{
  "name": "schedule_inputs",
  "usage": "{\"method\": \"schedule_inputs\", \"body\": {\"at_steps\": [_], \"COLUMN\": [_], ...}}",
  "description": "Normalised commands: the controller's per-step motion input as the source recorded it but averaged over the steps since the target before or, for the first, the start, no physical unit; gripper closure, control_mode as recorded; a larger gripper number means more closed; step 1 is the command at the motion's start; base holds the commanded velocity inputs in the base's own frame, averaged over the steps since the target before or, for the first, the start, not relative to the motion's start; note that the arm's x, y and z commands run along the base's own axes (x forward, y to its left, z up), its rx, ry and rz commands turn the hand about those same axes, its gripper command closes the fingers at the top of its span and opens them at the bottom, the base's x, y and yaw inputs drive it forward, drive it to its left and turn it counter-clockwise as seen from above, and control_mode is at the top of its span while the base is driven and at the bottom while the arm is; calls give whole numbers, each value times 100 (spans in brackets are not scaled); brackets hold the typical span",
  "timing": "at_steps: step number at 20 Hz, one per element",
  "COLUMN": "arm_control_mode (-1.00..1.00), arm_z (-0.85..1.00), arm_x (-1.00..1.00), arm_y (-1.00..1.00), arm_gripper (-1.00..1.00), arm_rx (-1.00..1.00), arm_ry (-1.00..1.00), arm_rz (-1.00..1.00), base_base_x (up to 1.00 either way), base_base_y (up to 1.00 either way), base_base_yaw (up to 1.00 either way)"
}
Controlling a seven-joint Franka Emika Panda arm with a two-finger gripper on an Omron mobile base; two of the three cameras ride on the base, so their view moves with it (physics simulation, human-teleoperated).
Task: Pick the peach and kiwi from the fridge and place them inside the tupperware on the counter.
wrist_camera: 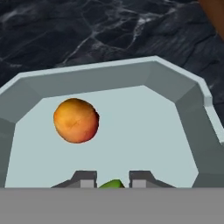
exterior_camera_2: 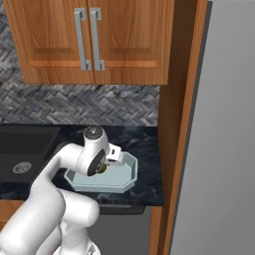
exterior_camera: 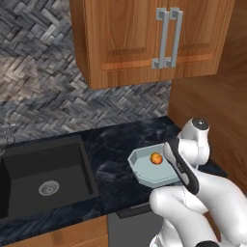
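Your end effector [wrist_camera: 113, 178] hangs just above the floor of the tupperware [wrist_camera: 192, 109], fingers clamped on the kiwi [wrist_camera: 111, 184], of which you see only a green sliver between the tips in the hand view. The peach [wrist_camera: 76, 120] already sits loose in the tray, off to one side of the fingers and apart from them; the left base view shows it too, with the tray on the black surface [exterior_camera: 111, 144] beside the sink [exterior_camera: 43, 173]. Judging by its look, the kiwi is light, small, oval and slightly soft, so it likely rolls once freed; hold it across the short middle, not the ends, and don't squeeze harder. Release low over bare tray floor. The peach is round and may roll if bumped, so keep clear of it.
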Motion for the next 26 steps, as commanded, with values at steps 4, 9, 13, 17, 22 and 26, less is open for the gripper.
{"method": "schedule_inputs", "body": {"at_steps": [4,9,13,17,22,26], "arm_control_mode": [-100,-100,-100,-100,-100,-100], "arm_z": [-25,-11,12,56,57,36], "arm_x": [27,19,-4,-36,-87,-100], "arm_y": [0,0,0,0,26,88], "arm_gripper": [-100,-100,-100,-100,-100,-100], "arm_rx": [0,0,0,0,-2,-9], "arm_ry": [0,0,0,-1,-3,0], "arm_rz": [0,0,0,0,0,0], "base_base_x": [0,0,0,0,0,0], "base_base_y": [0,0,0,0,0,0], "base_base_yaw": [0,0,0,0,0,0]}}
